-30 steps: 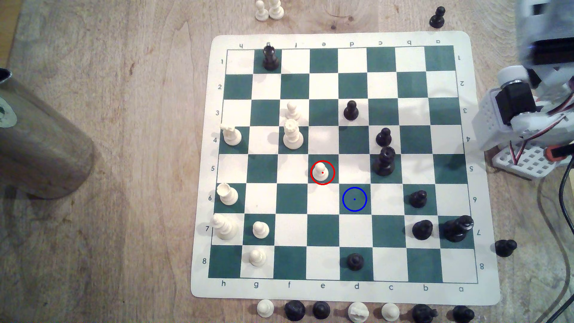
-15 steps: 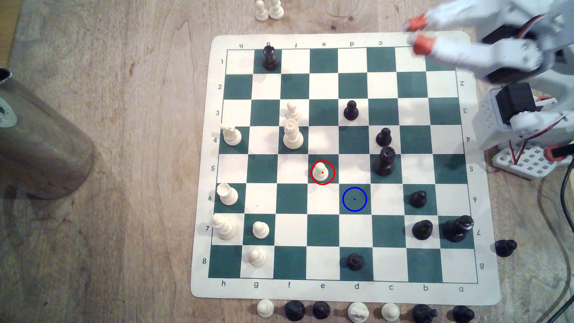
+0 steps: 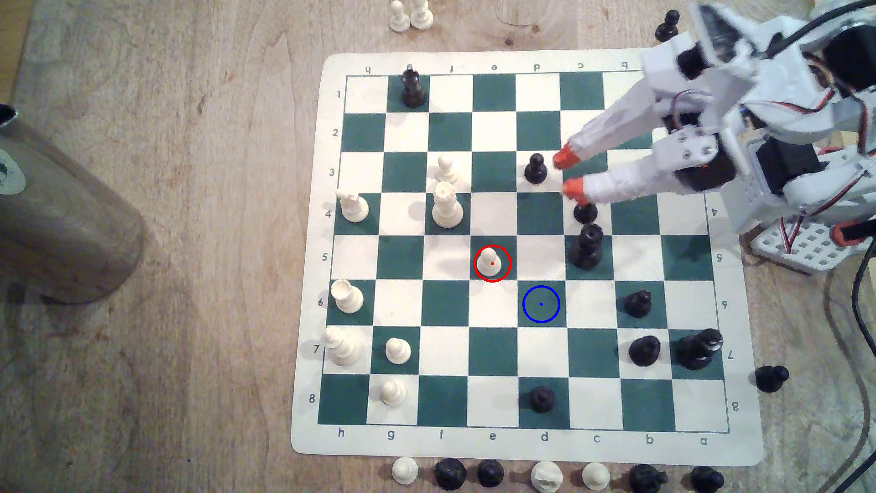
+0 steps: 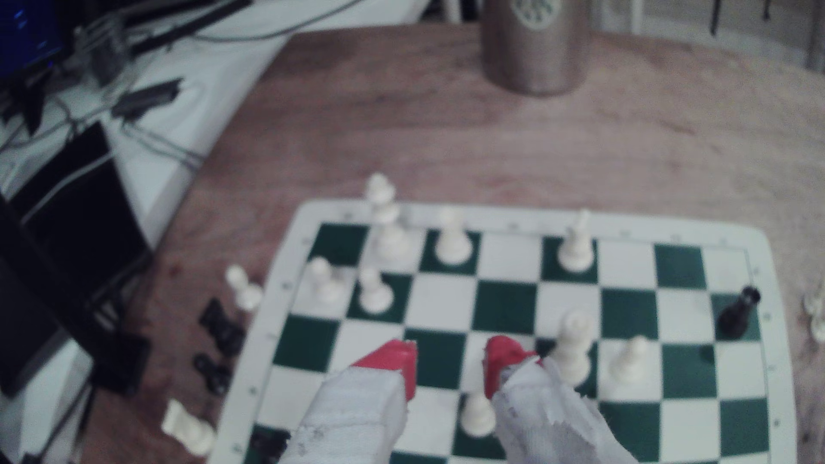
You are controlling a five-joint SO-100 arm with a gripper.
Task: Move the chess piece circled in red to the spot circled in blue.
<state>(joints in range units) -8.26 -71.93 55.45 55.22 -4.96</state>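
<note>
One white pawn (image 3: pixel 490 263) ringed red (exterior view), pincer (image 3: pixel 567 171) apart, empty.

Red tips are showing on the white-wrapped gripper (image 3: pixel 568 171). Ahead of it, a cream pawn (image 3: pixel 489 262) is wearing a red ring; a blue-ringed green square (image 3: pixel 541 304) is lying beyond.

Grainy wooden table (image 3: pixel 189 237), plastic pawn (image 3: pixel 489 263)
</note>
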